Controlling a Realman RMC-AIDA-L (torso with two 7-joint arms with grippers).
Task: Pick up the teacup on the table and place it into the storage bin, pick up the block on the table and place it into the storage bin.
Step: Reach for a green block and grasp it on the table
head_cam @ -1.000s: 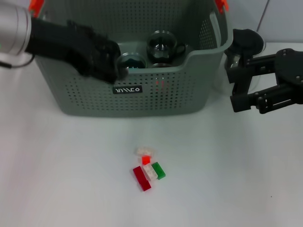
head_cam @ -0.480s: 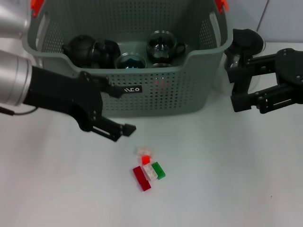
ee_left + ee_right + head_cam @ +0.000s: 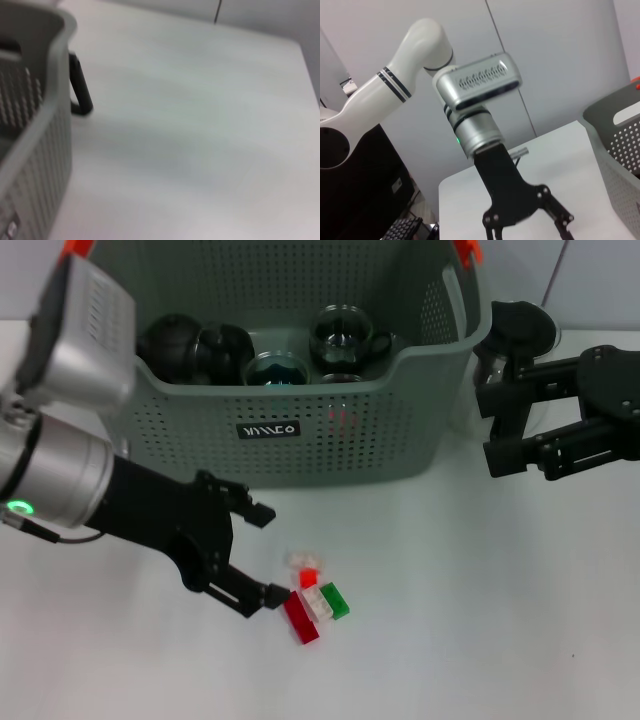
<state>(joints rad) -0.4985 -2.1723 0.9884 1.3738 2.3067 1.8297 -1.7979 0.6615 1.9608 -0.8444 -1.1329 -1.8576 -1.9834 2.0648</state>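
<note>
Head view: we see the left gripper (image 3: 262, 555) low over the white table (image 3: 480, 620), fingers spread apart w/ nothing between them, one tip up near the bin's front, the other just beside the red block (image 3: 299, 617). That block lies in a small cluster w/ a green block (image 3: 335, 600), a clear one (image 3: 318, 604), a small orange-red piece (image 3: 308, 578) and another pale clear piece (image 3: 302, 560), all touching or nearly so, on the table in front of the storage bin (image 3: 330, 430). The bin is grey-green w/ perforated walls, black label (image 3: 268, 429) on its front, orange-red clips at the top corners. Inside it we make out a dark teapot-like pot (image 3: 185, 344), a glass teacup (image 3: 347, 338) w/ handle and a round glass rim (image 3: 275, 368) between them. The right gripper (image 3: 505, 425) sits off to the bin's right side, apart from the blocks, fingers open and empty. Right wrist view shows the left arm's silver and white links (image 3: 477, 85) above its black open fingers (image 3: 560, 217). Left wrist view gives only the bin's wall (image 3: 35, 165), a dark handle-like piece beside it and bare table
</note>
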